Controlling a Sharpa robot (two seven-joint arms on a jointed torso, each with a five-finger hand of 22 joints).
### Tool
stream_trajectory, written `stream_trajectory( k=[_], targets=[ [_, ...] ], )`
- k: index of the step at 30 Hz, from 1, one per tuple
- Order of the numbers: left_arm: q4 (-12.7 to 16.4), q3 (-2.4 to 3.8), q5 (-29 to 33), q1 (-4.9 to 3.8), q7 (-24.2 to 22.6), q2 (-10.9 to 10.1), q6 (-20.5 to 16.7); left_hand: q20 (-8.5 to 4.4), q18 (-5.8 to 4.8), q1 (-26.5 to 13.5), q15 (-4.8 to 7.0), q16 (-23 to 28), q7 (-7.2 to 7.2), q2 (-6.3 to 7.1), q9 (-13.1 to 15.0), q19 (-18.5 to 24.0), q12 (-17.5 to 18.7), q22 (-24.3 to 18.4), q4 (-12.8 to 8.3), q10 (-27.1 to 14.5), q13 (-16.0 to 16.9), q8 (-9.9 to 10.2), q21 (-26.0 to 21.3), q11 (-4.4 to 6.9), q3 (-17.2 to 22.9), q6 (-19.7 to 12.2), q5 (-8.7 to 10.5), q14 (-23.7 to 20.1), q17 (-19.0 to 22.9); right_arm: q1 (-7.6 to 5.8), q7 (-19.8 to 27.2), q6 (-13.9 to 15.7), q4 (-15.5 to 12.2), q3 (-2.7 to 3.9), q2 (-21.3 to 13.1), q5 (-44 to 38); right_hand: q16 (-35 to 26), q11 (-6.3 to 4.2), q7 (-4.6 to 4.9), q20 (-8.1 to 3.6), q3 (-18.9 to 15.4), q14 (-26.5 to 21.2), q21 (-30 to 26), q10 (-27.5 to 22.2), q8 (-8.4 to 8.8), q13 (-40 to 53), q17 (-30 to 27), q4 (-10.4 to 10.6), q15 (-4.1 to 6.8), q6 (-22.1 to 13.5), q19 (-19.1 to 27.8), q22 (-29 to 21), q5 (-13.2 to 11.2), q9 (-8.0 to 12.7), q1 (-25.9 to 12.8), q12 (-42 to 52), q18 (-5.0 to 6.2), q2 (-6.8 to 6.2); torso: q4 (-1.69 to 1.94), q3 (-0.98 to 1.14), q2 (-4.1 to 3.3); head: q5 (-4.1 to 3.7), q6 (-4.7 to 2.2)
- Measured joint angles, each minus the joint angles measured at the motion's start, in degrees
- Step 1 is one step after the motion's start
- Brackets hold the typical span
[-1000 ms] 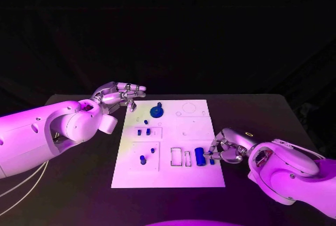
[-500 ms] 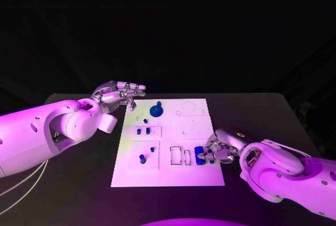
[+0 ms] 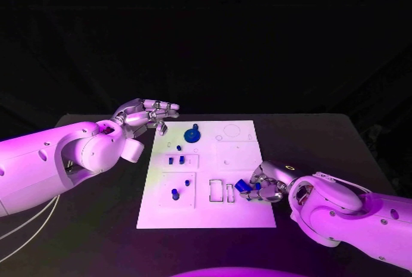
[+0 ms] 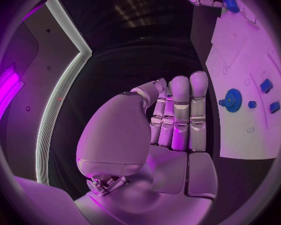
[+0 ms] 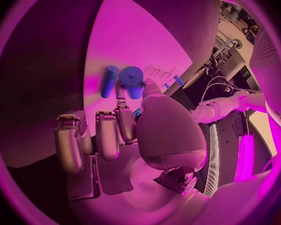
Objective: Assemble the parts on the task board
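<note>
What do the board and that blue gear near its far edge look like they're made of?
The board looks like a rigid matte plastic or painted sheet: flat, white, with crisp cut-out slots and no glare. The gear looks like moulded or printed plastic: uniform saturated blue, dull finish, fine teeth. Neither can be confirmed by sight alone.

We see a matt white task board [image 3: 236,164], glossy plastic arm shells [image 3: 52,164], and metallic hands [image 3: 147,115].
</note>
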State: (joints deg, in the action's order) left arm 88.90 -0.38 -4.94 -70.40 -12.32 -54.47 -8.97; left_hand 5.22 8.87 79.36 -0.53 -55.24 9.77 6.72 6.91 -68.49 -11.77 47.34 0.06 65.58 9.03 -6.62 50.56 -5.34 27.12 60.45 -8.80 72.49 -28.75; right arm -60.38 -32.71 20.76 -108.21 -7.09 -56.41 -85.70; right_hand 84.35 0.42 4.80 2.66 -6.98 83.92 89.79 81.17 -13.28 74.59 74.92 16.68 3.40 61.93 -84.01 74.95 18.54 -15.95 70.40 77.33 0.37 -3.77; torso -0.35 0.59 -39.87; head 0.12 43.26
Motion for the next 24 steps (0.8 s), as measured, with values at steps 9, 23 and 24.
stream_trajectory(
  k=[9,23,24],
  targets=[
    [0.0,0.0,0.0,0.01,0.1,0.0,0.1,0.0,-0.01,-0.2,0.0,0.0,0.0,-0.23,-0.1,0.0,0.0,-0.1,0.2,0.0,0.0,0.0,-0.3,0.0,-0.2,0.0,0.0,0.0,0.1,0.46,0.1,0.0,1.4,0.4,1.6,-0.1,0.0,-0.2,0.02,0.0,-0.8,0.0,0.0,-0.2,-0.62,-0.1,0.0,-0.2,0.0,-0.3,0.0,0.0,-0.5,-0.5,-0.1,-0.2,0.0,0.06,0.01,-0.01,0.0,0.02,-0.24],
    [0.1,-0.01,0.0,0.01,0.4,-0.2,0.2,0.0,-0.01,-0.2,-0.01,0.0,0.0,-0.23,0.0,0.0,0.0,-0.1,0.2,0.0,0.0,0.0,-0.3,0.0,-0.2,0.0,0.0,0.0,0.1,0.85,0.1,2.0,0.6,0.2,1.4,-0.1,0.8,-0.49,-0.22,0.01,-1.1,0.0,0.0,0.1,-0.8,0.4,0.0,-0.6,0.0,0.0,0.0,0.0,3.7,-1.2,1.9,0.7,0.0,1.92,-0.02,-0.01,-0.03,0.19,-0.26],
    [0.1,-0.01,0.0,0.01,0.4,-0.2,0.2,0.0,-0.01,-0.2,-0.01,0.0,0.0,-0.23,0.0,0.0,0.0,-0.2,0.2,0.0,0.0,0.0,-0.3,0.0,-0.2,0.0,0.0,0.0,0.1,0.92,0.0,2.4,0.3,0.13,1.2,0.1,0.8,-0.63,-0.32,0.0,-1.1,0.0,0.0,0.2,-0.89,0.4,0.0,-0.7,0.0,0.0,0.0,0.0,4.6,-1.3,2.2,0.7,0.0,1.93,-0.02,-0.01,-0.03,0.21,-0.25]
  ],
)
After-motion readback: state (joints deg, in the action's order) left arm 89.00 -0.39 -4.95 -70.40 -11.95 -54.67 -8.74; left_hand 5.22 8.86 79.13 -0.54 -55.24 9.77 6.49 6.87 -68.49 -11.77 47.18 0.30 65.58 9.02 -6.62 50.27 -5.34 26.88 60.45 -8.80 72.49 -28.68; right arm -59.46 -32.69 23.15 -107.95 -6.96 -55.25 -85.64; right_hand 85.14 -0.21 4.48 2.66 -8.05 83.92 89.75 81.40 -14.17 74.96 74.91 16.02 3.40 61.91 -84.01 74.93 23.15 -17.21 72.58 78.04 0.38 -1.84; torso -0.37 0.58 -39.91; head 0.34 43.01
